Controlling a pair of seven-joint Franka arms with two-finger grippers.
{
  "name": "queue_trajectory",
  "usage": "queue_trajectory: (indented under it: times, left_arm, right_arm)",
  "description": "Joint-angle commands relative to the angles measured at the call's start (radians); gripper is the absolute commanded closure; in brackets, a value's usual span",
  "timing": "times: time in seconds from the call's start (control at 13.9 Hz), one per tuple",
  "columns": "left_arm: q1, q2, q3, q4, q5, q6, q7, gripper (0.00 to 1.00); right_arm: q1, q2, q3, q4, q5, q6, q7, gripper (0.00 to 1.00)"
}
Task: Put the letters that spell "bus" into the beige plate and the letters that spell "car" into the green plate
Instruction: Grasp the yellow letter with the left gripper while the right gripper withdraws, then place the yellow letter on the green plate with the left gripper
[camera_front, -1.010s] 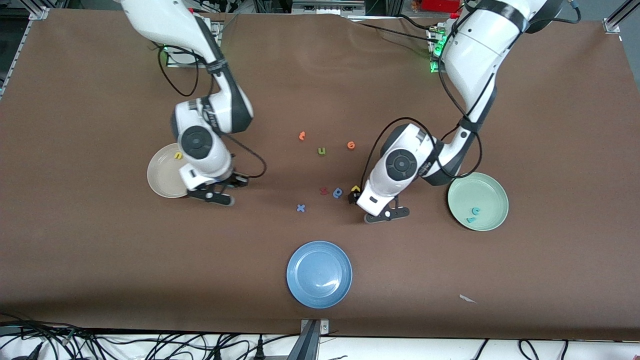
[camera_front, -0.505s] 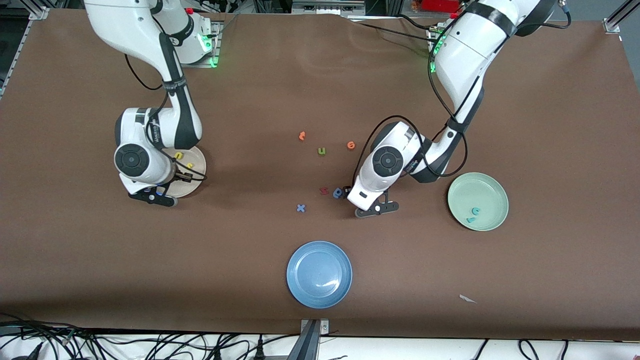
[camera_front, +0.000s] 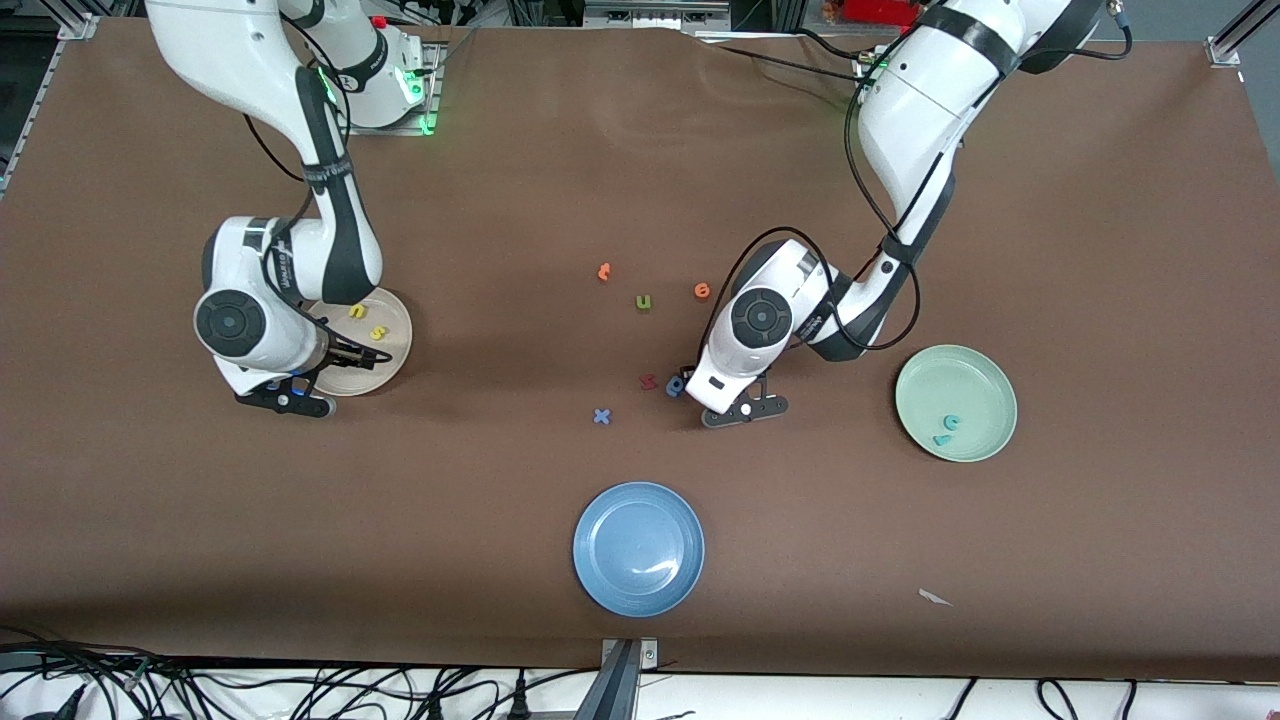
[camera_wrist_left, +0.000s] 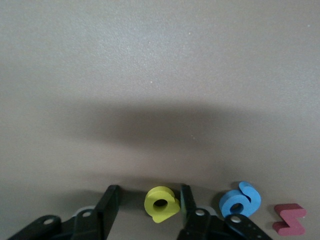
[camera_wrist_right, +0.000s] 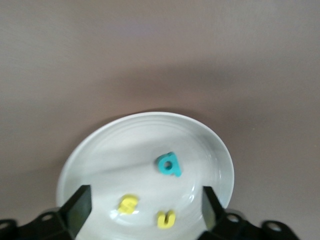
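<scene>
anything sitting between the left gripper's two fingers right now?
Yes: the yellow "a" lies on the table between the left gripper's open fingers, shown in the left wrist view. The blue letter sits outside them.

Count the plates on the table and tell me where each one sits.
3. The beige plate lies toward the right arm's end, the green plate toward the left arm's end, and the blue plate between them, nearest the front camera. The beige one is partly hidden by the right arm.

desk (camera_front: 1100, 200): brown | plates: beige plate (camera_front: 395, 350), green plate (camera_front: 975, 385), blue plate (camera_front: 638, 548) | loose letters mid-desk: yellow "a" (camera_wrist_left: 161, 204), olive "u" (camera_front: 643, 301), blue "x" (camera_front: 601, 416)
</scene>
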Motion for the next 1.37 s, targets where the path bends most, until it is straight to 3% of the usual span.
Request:
queue_trajectory:
  times: [0.0,0.43,0.65,0.87,0.94,1.08,1.3]
  left_arm:
    - [-0.013,-0.006,0.011,-0.004,0.026,-0.005,-0.032,0.54]
    - [-0.019,0.001,0.011,-0.004,0.029,-0.005,-0.048,0.7]
    - [-0.019,-0.001,0.011,-0.004,0.029,-0.006,-0.045,0.83]
    - [0.016,-0.03,0.014,0.025,0.035,-0.116,0.015,0.87]
    - [0.051,-0.053,0.013,0.042,0.036,-0.177,0.08,0.87]
    - [0.13,-0.103,0.013,0.044,0.036,-0.288,0.246,0.87]
    - [0.262,-0.151,0.017,0.044,0.038,-0.431,0.519,0.88]
  right_arm:
    - [-0.001,-0.108,-0.002,0.05,0.009,-0.124,-0.018,0.0]
    - [-0.005,-0.111,-0.036,0.373,0.004,-0.391,-0.017,0.0]
    - [0.002,-0.139,-0.092,0.438,0.007,-0.468,-0.053,0.0]
    - [-0.011,-0.198,-0.085,0.467,0.003,-0.559,-0.066,0.0]
    - [-0.052,-0.209,-0.036,0.458,0.007,-0.565,-0.08,0.0]
    - [-0.213,-0.249,0.161,0.431,-0.02,-0.557,-0.1,0.0]
    - [-0.367,-0.387,0.353,0.229,-0.141,-0.43,-0.101,0.0]
